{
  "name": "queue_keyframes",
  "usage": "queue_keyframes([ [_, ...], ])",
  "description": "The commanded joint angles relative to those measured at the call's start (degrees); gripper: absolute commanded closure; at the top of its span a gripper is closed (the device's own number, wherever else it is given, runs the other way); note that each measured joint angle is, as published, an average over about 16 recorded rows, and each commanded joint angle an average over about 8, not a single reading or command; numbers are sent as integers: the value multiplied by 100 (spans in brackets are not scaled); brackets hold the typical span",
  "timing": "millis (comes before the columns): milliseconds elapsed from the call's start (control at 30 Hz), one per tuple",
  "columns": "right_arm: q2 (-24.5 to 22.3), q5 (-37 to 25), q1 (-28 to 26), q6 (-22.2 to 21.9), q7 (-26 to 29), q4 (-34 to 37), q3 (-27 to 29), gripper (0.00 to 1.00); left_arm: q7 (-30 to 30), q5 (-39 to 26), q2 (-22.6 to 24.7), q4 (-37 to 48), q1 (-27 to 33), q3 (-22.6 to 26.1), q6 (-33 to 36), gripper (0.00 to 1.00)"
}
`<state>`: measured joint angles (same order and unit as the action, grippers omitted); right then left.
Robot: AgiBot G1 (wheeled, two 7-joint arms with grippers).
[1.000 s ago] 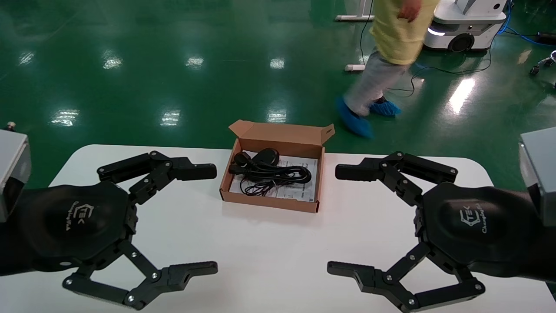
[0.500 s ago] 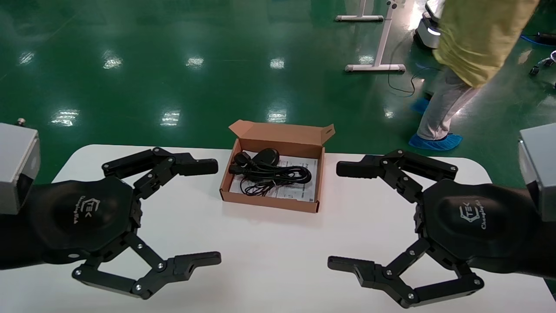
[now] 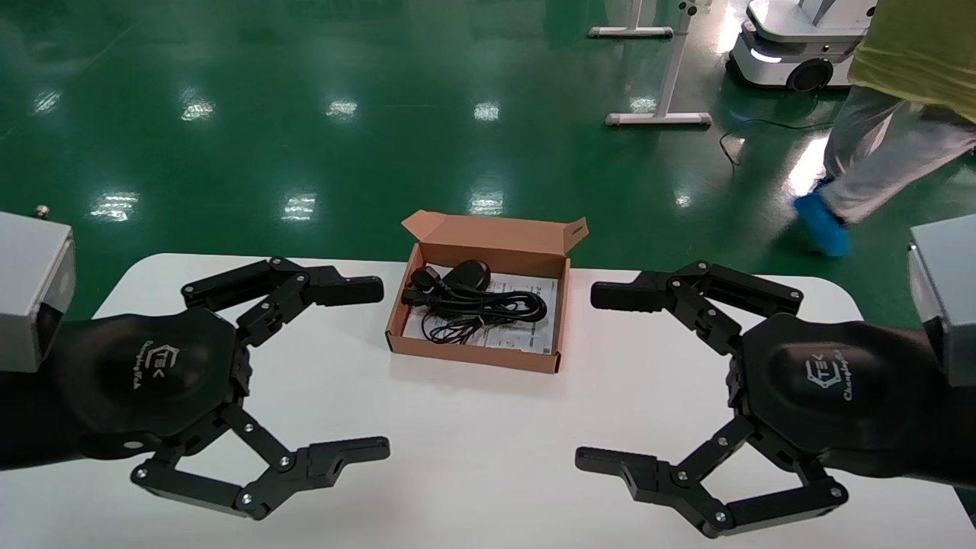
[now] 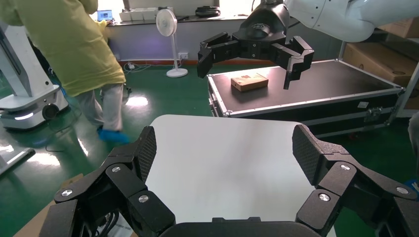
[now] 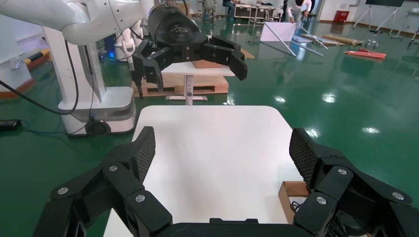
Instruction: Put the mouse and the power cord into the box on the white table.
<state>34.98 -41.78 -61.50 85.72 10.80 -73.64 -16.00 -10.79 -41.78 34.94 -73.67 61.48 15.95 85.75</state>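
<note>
The brown cardboard box [image 3: 473, 357] stands open at the far middle of the white table [image 3: 488, 450], lid flap raised at its back. The black mouse [image 3: 467, 272] lies inside at the far end. In front of it the looped power cord [image 3: 496, 306] rests on the white printed sheet, with thin wire beside it. My left gripper [image 3: 381, 369] hovers open left of the box, holding nothing. The right gripper [image 3: 587, 377] hovers open on the other side, also holding nothing. Each wrist view shows bare table between its fingers, and a box corner [image 5: 291, 190] shows at the edge of the right wrist view.
A person in a yellow top [image 3: 900, 99] walks on the green floor at the back right. A white mobile robot base [image 3: 801, 46] and a white desk frame [image 3: 659, 118] stand behind. A black flight case [image 4: 306, 91] lies beyond the table's right end.
The person has walked from behind the box to the far right. My left gripper has drifted slightly right. The right gripper, the box and its contents have stayed put.
</note>
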Motion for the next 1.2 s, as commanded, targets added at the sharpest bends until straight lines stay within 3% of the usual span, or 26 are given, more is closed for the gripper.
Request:
queue_keyframes([
  [33,1,-1,-1,-1,0,1,-1,0,1,-2,2,3,2,2,-1,0],
  [1200,3,-8,-6,-4,-6,9,-3,0,9,-10,11,16,10,11,-10,0],
])
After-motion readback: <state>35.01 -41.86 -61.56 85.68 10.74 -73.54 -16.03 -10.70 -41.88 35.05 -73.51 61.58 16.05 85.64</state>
